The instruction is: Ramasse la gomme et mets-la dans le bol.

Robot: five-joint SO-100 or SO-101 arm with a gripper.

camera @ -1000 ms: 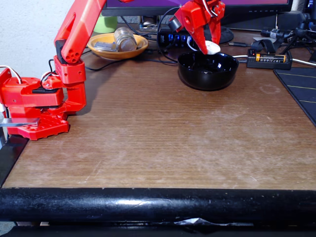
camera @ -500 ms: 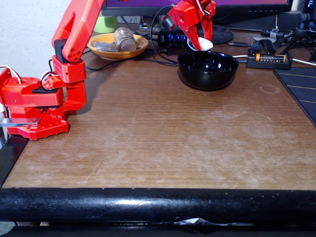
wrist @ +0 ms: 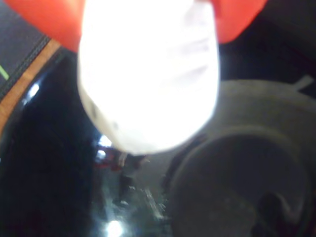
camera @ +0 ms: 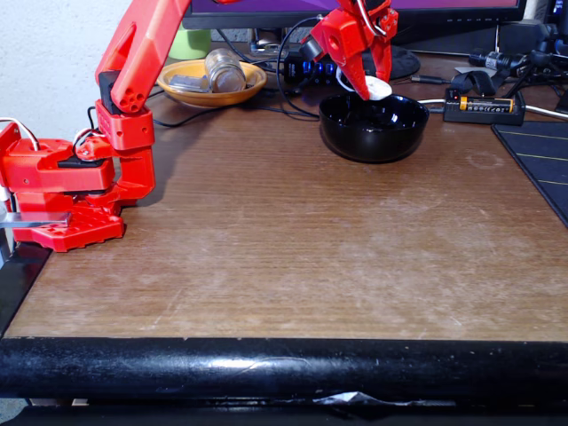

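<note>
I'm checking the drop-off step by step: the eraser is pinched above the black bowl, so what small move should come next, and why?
Probably open the gripper now. It holds the white eraser over the back rim of the black bowl, and the wrist view shows the eraser with the bowl's glossy inside below it. Nudging slightly toward the bowl's centre first might be safer.

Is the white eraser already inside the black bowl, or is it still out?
Still out. The eraser is pinched in the red gripper, hanging just above the bowl's back rim; the wrist view shows it between the fingers.
</note>
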